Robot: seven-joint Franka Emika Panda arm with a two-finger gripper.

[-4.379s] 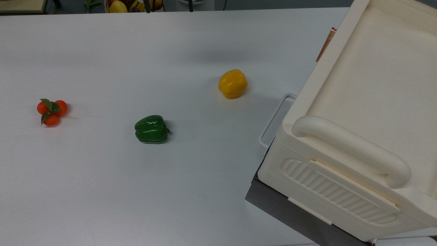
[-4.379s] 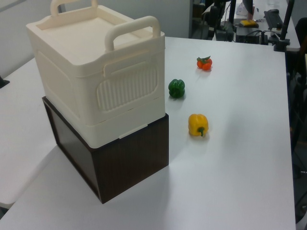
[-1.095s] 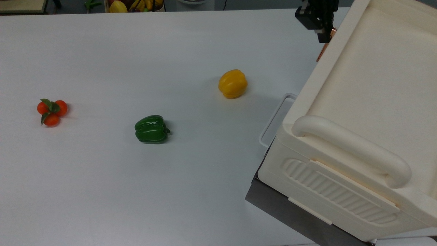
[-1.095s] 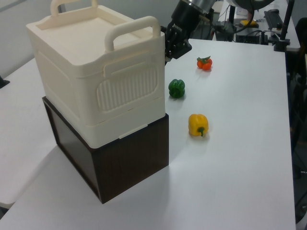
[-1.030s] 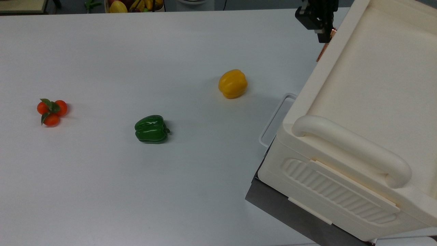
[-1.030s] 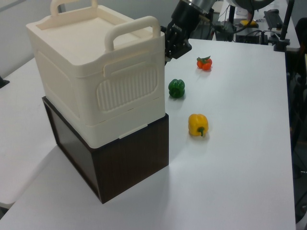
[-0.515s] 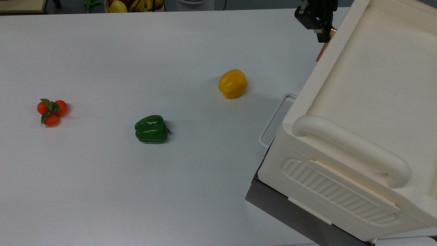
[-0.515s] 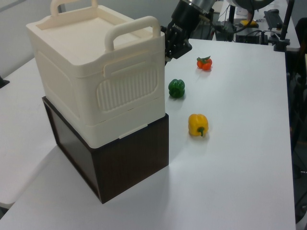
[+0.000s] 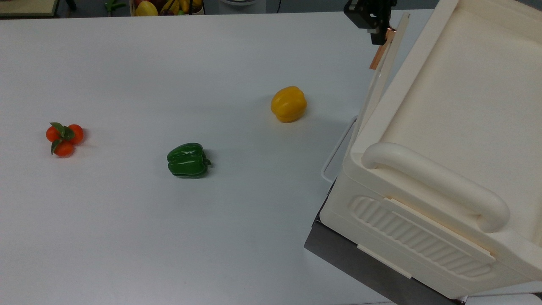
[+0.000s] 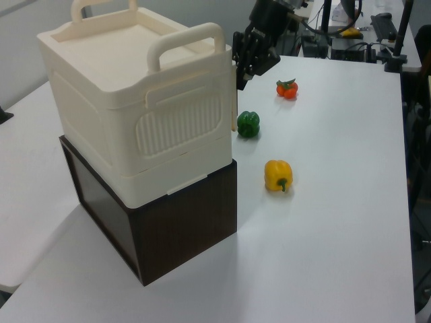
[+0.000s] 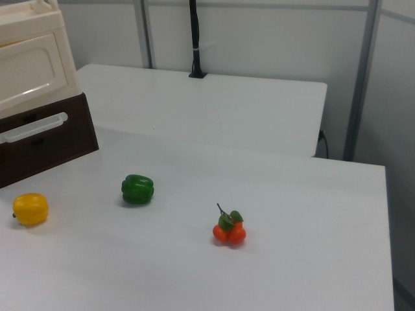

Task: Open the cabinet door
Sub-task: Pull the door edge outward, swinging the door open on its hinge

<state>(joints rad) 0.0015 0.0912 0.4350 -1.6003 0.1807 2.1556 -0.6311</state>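
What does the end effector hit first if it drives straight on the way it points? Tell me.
The copper handle on the ajar cabinet door; the end effector seems to sit right at it, though depth is unclear.

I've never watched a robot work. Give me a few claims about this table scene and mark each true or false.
1. The gripper is at the door's copper handle. True.
2. The door is fully shut. False: it stands slightly ajar.
3. The yellow pepper lies nearer the cabinet than the green pepper. True.
4. The tomatoes sit on top of the cabinet. False: they lie on the table.
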